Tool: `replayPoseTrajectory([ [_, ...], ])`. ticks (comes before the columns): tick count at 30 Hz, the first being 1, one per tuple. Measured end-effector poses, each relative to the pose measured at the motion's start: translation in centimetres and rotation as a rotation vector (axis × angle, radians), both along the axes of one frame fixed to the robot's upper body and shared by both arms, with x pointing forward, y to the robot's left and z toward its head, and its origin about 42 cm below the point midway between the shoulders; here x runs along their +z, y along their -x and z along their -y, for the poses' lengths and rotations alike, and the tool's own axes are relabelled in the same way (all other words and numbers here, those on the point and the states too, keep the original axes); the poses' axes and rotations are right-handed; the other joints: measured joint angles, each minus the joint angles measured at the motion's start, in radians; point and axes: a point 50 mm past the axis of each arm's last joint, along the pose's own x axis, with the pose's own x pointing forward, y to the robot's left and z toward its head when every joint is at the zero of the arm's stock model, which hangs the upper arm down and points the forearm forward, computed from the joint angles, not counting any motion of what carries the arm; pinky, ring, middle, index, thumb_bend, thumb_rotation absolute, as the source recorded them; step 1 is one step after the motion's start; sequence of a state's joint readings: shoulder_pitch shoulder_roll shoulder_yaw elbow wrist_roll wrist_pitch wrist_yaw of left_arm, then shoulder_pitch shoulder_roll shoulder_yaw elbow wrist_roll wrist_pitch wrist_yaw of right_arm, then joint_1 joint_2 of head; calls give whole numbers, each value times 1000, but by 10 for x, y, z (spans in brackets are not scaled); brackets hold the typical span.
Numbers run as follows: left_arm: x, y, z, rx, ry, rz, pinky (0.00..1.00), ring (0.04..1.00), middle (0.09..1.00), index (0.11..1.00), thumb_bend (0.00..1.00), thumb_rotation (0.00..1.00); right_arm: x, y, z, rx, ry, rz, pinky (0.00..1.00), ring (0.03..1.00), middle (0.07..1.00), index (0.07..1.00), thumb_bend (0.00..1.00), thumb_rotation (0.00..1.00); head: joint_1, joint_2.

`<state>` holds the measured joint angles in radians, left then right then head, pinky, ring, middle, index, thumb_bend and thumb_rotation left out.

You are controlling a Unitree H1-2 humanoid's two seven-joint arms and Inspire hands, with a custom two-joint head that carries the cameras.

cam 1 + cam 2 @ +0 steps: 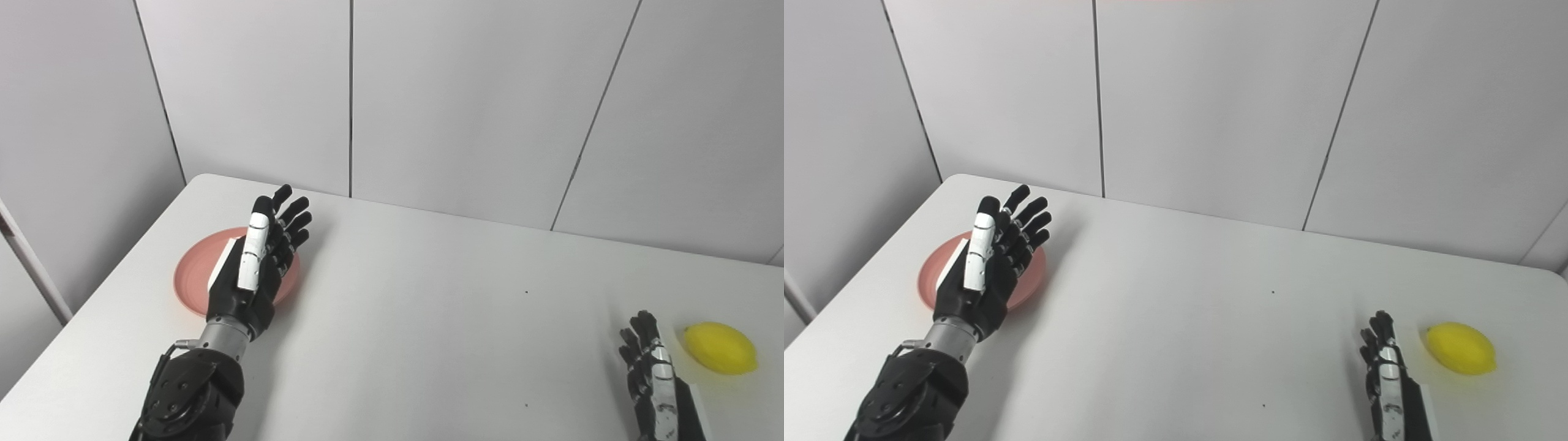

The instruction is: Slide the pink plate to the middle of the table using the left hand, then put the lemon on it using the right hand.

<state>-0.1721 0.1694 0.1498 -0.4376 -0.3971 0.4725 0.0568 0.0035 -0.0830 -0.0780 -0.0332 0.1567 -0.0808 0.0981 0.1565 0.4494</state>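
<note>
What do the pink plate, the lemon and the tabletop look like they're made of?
Pink plate: probably plastic or glazed ceramic; even salmon colour, faint concentric rings, dull sheen. Lemon: possibly a plastic replica; very uniform bright yellow with a smooth soft gloss, though a real fruit cannot be ruled out. Table: looks like white laminate or coated board; flat, matte, seamless, with a rounded corner.

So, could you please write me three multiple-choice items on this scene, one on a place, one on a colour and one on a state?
1. Where does the lemon lie?
A. on the plate
B. on the table, near the right hand
C. in the left hand

2. What colour is the plate?
A. pink
B. blue
C. green

3. How is the left hand?
A. shut on the lemon
B. shut on the plate
C. open, fingers apart, over the plate

Key: 1 B, it rests beside the right hand; 2 A, its rim shows pink; 3 C, it holds nothing.
</note>
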Motion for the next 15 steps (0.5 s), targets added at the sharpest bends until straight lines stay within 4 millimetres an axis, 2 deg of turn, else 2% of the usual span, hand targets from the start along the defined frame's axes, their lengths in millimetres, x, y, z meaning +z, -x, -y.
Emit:
replayPoseTrajectory([
  [3, -1, -7, -19, 7, -21, -14, 944, 929, 935, 943, 860, 944, 0, 0, 0, 0, 0, 0, 1000, 966, 979, 966, 661, 991, 2, 0],
  [8, -6, -22, -56, 33, -69, -48, 909, 915, 913, 932, 926, 944, 0, 0, 0, 0, 3, -1, 1000, 963, 979, 967, 661, 995, 2, 2],
  [15, 1, -37, -85, 2, -97, -33, 883, 877, 882, 937, 940, 996, 0, 1, 0, -1, 11, -2, 1000, 966, 982, 972, 656, 990, 3, 3],
])
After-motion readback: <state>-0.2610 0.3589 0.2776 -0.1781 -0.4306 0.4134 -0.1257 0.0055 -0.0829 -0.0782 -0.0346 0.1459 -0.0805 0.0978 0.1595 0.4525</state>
